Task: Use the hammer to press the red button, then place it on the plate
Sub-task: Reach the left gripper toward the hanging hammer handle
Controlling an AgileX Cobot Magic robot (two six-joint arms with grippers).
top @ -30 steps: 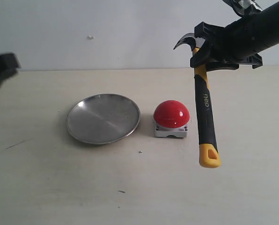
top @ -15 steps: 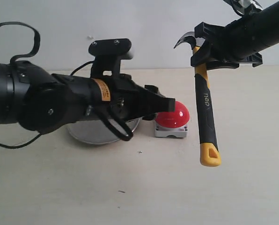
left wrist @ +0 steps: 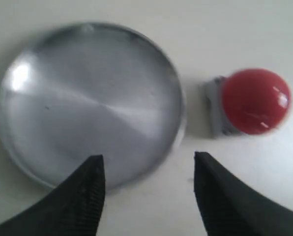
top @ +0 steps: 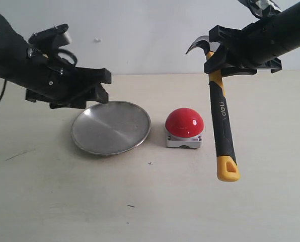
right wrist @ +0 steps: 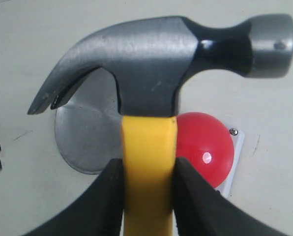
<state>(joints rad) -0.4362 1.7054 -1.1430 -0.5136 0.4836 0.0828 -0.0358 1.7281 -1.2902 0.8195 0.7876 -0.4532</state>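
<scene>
The hammer (top: 222, 126) is clamped just below its head by the right gripper (top: 219, 59) and hung upright in the air just beside the red button (top: 184, 122), yellow loop lowest. On the button's other side the plate (top: 111, 127) is laid close by. Above the plate edge farthest from the button, the left gripper (top: 100, 86) is held with jaws spread wide, nothing between them.

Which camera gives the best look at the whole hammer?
The exterior view: it shows the hammer whole, from claw head down to yellow looped end, hanging handle-down from the right gripper. The right wrist view shows only its steel head and upper handle, close up. The left wrist view misses it.
</scene>
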